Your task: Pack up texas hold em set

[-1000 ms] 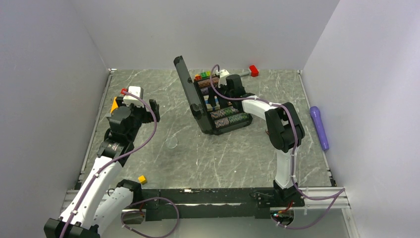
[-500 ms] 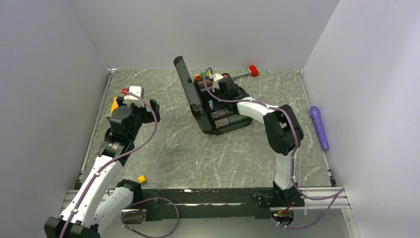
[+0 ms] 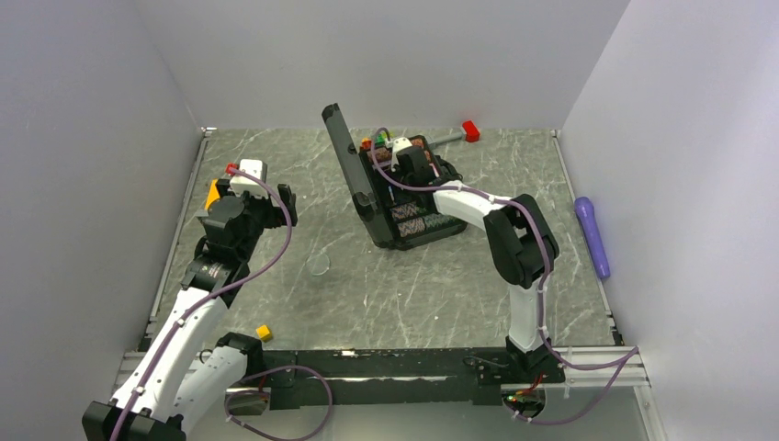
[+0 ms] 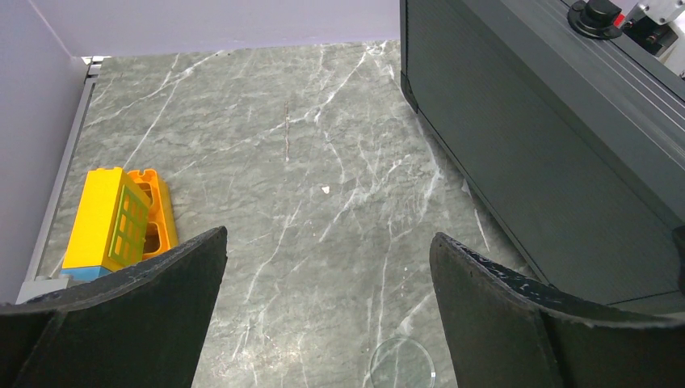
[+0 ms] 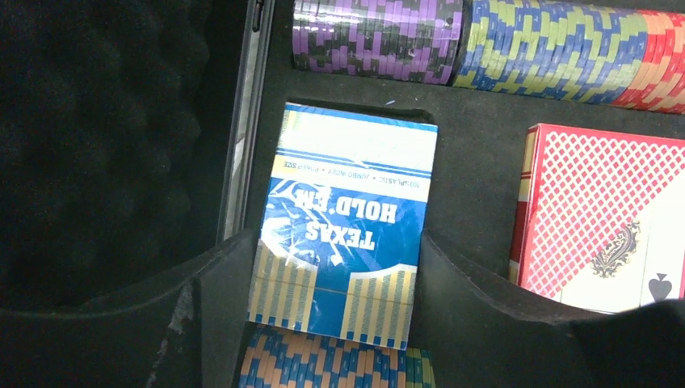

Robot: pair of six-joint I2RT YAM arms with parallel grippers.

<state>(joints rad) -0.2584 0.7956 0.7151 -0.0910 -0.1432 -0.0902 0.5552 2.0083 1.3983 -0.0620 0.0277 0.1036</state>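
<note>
Inside the briefcase [image 3: 345, 158], the right gripper [image 5: 331, 271] has slid over the blue-white deck [image 5: 349, 194], straddling it in its slot; whether it grips is unclear. The left gripper [image 4: 327, 242] hangs wide apart.

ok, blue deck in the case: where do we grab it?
Its two long edges, from straight above: the blue deck lies flat in the foam, chip rows at its ends, red deck beside. The right end effector clamps those edges.
</note>
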